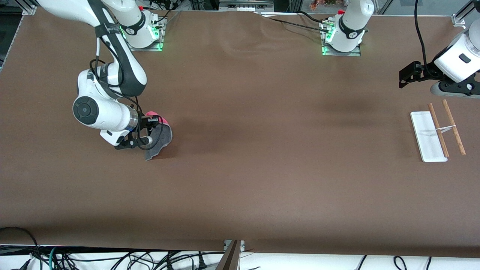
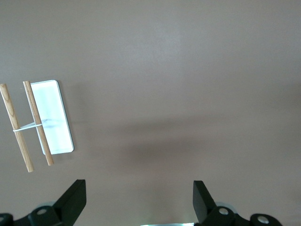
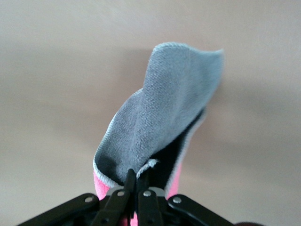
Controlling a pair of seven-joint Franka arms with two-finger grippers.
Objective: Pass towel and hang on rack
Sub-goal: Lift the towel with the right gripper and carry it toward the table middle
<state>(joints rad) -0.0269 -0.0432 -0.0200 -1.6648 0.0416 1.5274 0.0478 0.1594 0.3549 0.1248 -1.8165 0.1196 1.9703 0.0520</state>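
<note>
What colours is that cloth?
Towel: grey one side, pink the other, pale edge; clearest in right wrist view.

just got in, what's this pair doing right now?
The right gripper is shut on the towel at the right arm's end of the table, grey side out, pink showing underneath. The left gripper hangs open and waits near the rack at the left arm's end. Nothing hangs on the rack.

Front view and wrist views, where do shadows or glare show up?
Front view: soft dark bands of shadow cross the table mid-way; green lights glow at both arm bases. Left wrist view: glare washes out the rack base, a faint shadow streak beside it. Right wrist view: the towel casts a soft shadow.
</note>
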